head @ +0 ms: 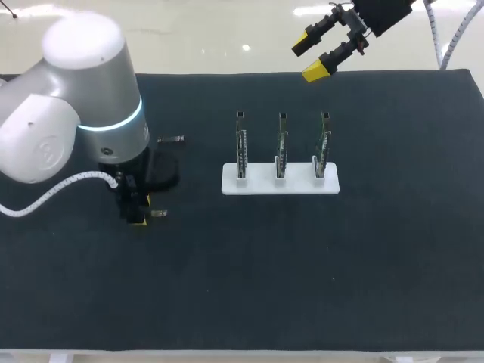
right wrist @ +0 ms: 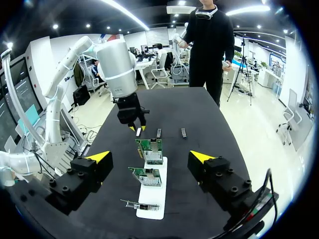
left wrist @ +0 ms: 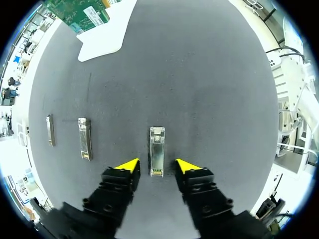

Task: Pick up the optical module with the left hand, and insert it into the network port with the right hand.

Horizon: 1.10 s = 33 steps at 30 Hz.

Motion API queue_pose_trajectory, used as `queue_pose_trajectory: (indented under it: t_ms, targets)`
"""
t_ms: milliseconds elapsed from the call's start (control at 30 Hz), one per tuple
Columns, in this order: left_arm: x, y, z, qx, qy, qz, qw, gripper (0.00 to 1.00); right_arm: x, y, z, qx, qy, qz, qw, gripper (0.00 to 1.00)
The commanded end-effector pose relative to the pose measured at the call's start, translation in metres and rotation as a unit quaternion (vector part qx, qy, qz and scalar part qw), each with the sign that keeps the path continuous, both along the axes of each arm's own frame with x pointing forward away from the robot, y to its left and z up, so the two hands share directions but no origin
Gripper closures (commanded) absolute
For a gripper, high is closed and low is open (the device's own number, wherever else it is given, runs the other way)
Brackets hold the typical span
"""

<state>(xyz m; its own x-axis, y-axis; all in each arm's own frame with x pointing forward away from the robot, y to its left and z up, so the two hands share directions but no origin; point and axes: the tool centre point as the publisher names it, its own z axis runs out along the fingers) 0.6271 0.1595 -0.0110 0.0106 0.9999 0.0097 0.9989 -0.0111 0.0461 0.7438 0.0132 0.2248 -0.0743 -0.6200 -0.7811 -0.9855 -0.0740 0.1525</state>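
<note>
At the left of the black table (head: 302,287), the left arm (head: 76,113) is bent steeply down, with the left gripper (head: 138,214) low over the surface. From its wrist, the fingers are seen spread, yellow fingertips (left wrist: 127,165) flanking the near end of the optical module (left wrist: 157,151). The module lies flat on the table, a narrow gap showing on each side. Two spare modules (left wrist: 84,138) lie beside it.

From above, the gripped-at module is partly hidden under the gripper; only one of the spares is visible there.

The right arm (head: 382,11) is held high over the far edge, its right gripper (head: 308,59) spread wide and holding nothing. Its wrist camera looks down on three upright network cards (right wrist: 149,149) slotted in a white stand (right wrist: 152,211). The left gripper is seen beyond them.
</note>
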Motion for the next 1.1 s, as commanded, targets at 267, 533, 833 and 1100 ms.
queue_pose_trajectory:
  t_ms: [267,533,833,1100]
  targets:
    - [0.003,-0.002,0.012,-0.014,0.005,0.010,1.000,1.00,0.000,0.000,0.000,0.000,0.000,0.000,1.000,0.00]
    - [0.002,0.001,0.064,-0.064,0.035,0.025,0.997,1.00,0.000,0.000,0.000,0.000,0.000,0.000,1.000,0.00]
    - [0.003,-0.002,0.119,-0.169,0.072,-0.004,0.983,1.00,0.000,0.000,0.000,0.000,0.000,0.000,1.000,0.00]
    - [0.010,-0.006,0.158,-0.285,0.096,-0.039,0.953,1.00,0.000,0.000,0.000,0.000,0.000,0.000,1.000,0.00]
